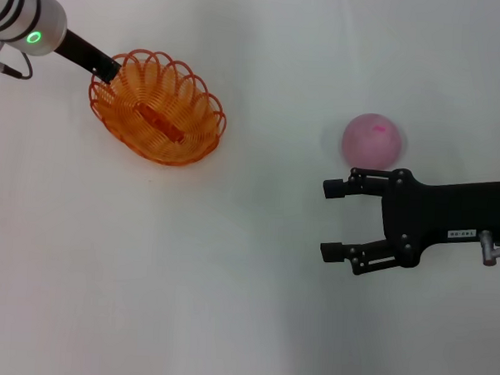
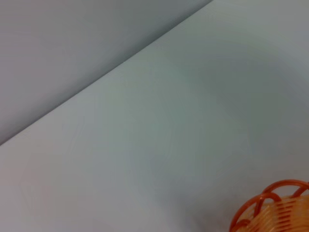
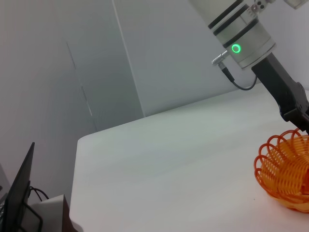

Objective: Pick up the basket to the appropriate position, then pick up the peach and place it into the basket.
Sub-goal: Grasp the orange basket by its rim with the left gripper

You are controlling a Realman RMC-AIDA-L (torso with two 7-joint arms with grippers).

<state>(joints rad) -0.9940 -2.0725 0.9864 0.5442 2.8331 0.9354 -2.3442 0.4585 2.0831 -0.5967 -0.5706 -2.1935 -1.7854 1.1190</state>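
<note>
The orange wire basket point(image 1: 158, 109) sits on the white table at the left rear; a bit of its rim point(image 2: 273, 208) also shows in the left wrist view. My left gripper point(image 1: 108, 70) reaches in from the upper left, its narrow black tip closing on the basket's far-left rim, as the right wrist view also shows for the gripper point(image 3: 299, 116) and basket point(image 3: 285, 174). The pale-pink peach point(image 1: 371, 140) lies at the right. My right gripper point(image 1: 331, 220) stands open just in front of the peach, fingers pointing left, nothing between them.
The white table point(image 1: 245, 303) spreads wide around both things. Its far edge meets a grey wall point(image 3: 145, 58). A dark monitor and cables point(image 3: 21, 193) stand off the table's side in the right wrist view.
</note>
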